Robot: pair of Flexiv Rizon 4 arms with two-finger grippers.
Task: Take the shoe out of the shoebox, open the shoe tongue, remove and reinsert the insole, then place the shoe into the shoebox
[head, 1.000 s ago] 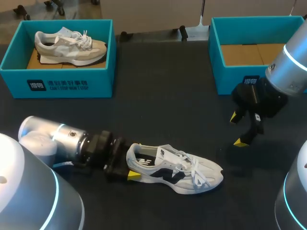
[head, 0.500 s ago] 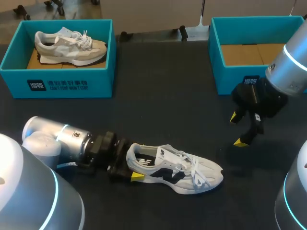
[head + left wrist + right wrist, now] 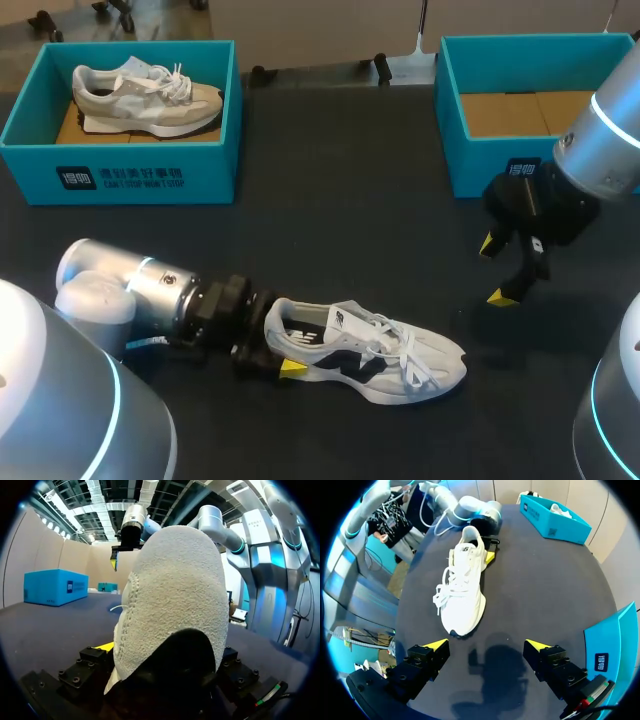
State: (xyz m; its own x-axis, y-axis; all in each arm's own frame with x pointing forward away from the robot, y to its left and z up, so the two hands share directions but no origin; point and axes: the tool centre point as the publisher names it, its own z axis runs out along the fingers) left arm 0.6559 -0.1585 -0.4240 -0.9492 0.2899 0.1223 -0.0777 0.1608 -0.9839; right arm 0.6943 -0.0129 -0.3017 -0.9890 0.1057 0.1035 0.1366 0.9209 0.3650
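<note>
Head view looks down on a dark desk with a teal box at each far corner, the left shoebox holding a beige shoe and the right shoebox showing its brown cardboard floor. Near the front edge a white shoe with a dark side mark stands on its sole, its heel inside the left gripper, though I cannot tell whether that gripper clamps it. Well apart from the white shoe, the right gripper hangs wide open above the desk, just in front of the right shoebox.
</note>
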